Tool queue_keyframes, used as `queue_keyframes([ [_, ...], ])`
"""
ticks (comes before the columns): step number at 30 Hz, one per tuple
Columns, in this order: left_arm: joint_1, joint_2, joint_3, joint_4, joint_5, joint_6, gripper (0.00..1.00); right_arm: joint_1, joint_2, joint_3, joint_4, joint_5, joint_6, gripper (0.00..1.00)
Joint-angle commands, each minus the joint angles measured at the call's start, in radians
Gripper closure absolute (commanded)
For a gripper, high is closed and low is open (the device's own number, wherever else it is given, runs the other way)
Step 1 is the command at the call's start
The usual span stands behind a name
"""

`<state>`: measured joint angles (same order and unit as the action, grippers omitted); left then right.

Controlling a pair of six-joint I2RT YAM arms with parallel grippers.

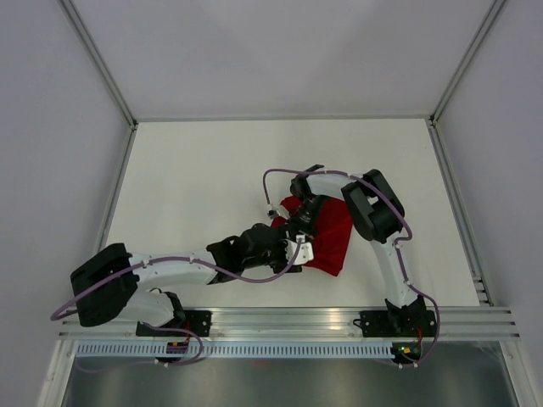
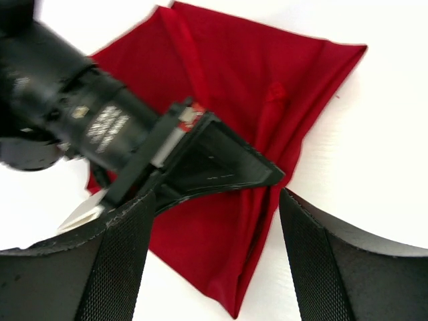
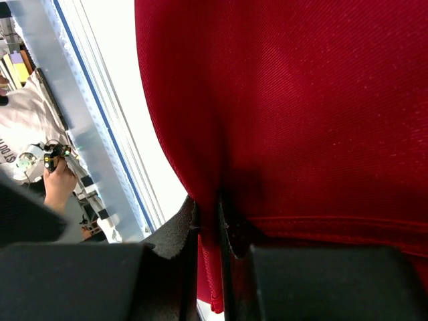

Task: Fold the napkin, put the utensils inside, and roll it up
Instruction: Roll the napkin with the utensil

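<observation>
The napkin (image 1: 333,233) is clamped by its edge in the right tool (image 3: 217,224), seemingly for folding, with the left tool (image 2: 214,247) held open alongside.

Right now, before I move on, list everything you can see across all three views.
napkin: one, deep red, creased, on the table right of centre
table: one, white, under everything
rail: one, silver metal, along the table's near edge
person: one, only partly seen in the right wrist view, beyond the rail
utensils: none in view
arms: two, white and black with purple cables; left arm and right arm both reach to the napkin
left hand: one, black, open, above the napkin
right hand: one, black, shut on a fold of the napkin
</observation>
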<state>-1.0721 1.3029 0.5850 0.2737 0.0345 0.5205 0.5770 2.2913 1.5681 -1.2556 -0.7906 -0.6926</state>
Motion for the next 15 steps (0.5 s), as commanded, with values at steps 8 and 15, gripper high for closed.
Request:
queue_keyframes([
  [8, -0.038, 0.116, 0.049, -0.105, 0.027, 0.156, 0.20, -0.012, 0.076, -0.051, 0.217, 0.241, -0.084, 0.99],
  [15, -0.038, 0.216, 0.048, -0.034, 0.018, 0.246, 0.19, -0.012, 0.085, -0.036, 0.206, 0.241, -0.084, 1.00],
])
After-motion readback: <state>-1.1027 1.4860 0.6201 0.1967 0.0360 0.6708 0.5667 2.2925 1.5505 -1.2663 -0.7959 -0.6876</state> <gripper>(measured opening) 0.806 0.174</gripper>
